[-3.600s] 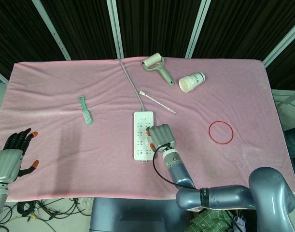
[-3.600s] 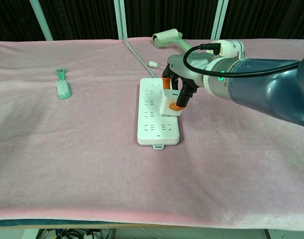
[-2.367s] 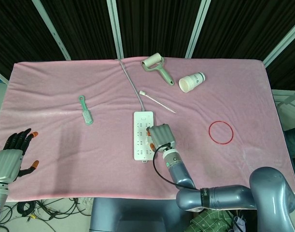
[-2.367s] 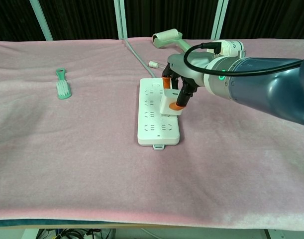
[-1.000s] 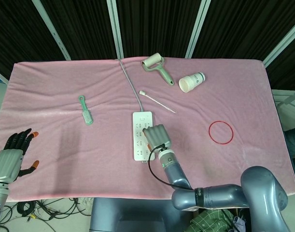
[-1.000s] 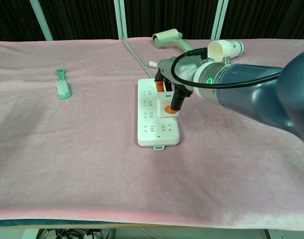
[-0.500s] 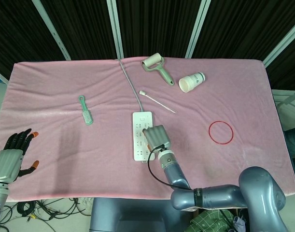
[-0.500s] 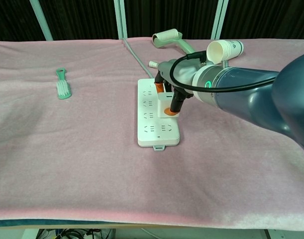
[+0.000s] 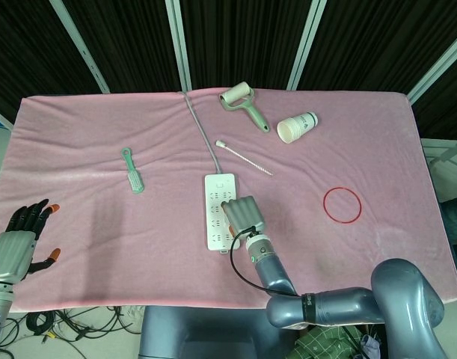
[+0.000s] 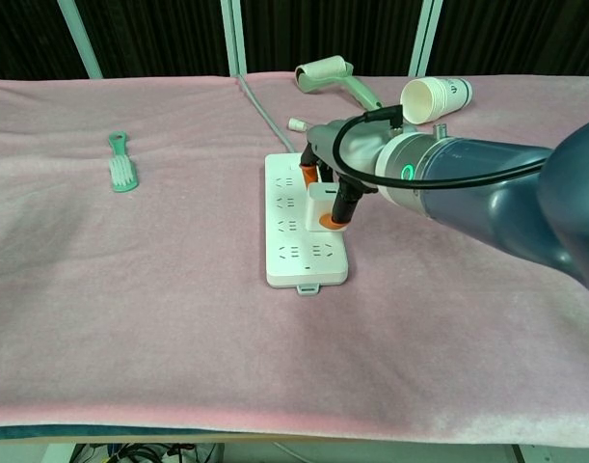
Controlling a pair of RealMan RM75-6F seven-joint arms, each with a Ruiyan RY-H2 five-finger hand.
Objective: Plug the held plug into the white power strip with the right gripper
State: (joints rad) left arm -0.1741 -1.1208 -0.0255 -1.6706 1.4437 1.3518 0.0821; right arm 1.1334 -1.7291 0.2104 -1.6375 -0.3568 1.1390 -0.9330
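The white power strip point(image 9: 218, 193) point(image 10: 296, 253) lies mid-table on the pink cloth, its grey cable point(image 9: 201, 127) running to the far edge. My right hand point(image 9: 241, 213) point(image 10: 334, 172) sits over the strip's right side, gripping a white plug point(image 10: 320, 204) with orange-tipped fingers point(image 10: 326, 221). The plug's underside meets the strip's face at a middle socket row; its pins are hidden. My left hand point(image 9: 22, 239) hangs off the table's near-left corner, fingers spread and holding nothing.
A green brush point(image 9: 132, 171) point(image 10: 122, 169) lies left of the strip. Behind it are a thin white stick point(image 9: 243, 158), a lint roller point(image 9: 241, 102) point(image 10: 333, 76) and a tipped paper cup point(image 9: 297, 127) point(image 10: 435, 96). A red ring point(image 9: 342, 203) lies to the right.
My right hand has moved left and lowered the plug from above the strip's right edge onto its face. The strip has shifted slightly left. My left hand has stayed still.
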